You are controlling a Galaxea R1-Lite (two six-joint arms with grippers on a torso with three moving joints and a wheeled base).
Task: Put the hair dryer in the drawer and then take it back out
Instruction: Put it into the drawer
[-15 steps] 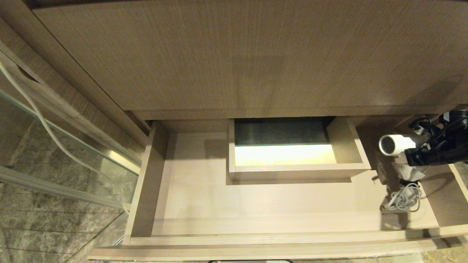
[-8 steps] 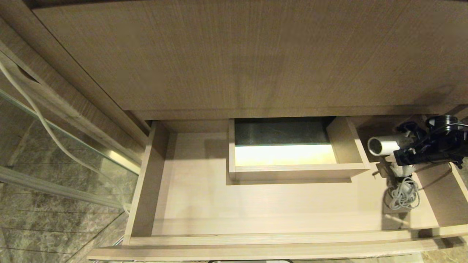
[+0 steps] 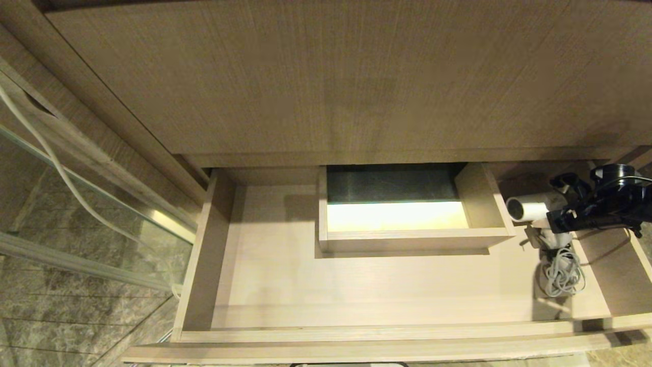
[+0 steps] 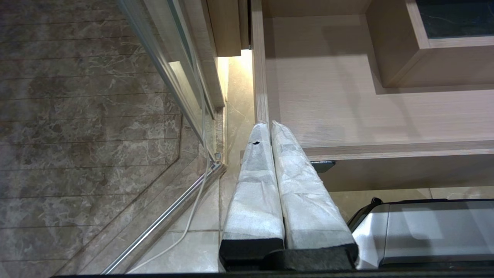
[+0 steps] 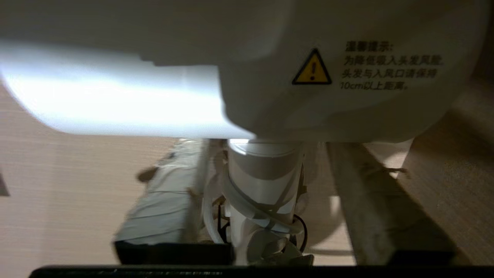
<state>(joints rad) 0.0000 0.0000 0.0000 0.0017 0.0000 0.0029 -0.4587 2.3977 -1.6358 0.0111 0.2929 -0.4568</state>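
The drawer (image 3: pixel 356 285) stands pulled out, beige inside. The white hair dryer (image 3: pixel 527 208) is at the drawer's right end, barrel pointing left, handle down. Its grey cord bundle (image 3: pixel 562 272) lies on the drawer floor in front of it. My right gripper (image 3: pixel 555 229) reaches in from the right around the handle. In the right wrist view the hair dryer (image 5: pixel 308 77) fills the upper part. Its handle sits between the wrapped fingers (image 5: pixel 166 204) of the right gripper (image 5: pixel 262 154), which is open with a gap on one side. My left gripper (image 4: pixel 266 125) is shut and empty, off the drawer's (image 4: pixel 347 96) front left corner.
A boxed cutout (image 3: pixel 407 239) rises mid-back in the drawer, just left of the dryer. A tall wood panel (image 3: pixel 331 76) overhangs the back. A glass door with a metal rail (image 3: pixel 102 214) and a white cable stands left. Marble floor (image 4: pixel 77 135) lies below.
The right gripper and the dryer have shifted left, toward the boxed cutout. The cord bundle has stayed in about the same spot on the drawer floor. The left arm has not moved.
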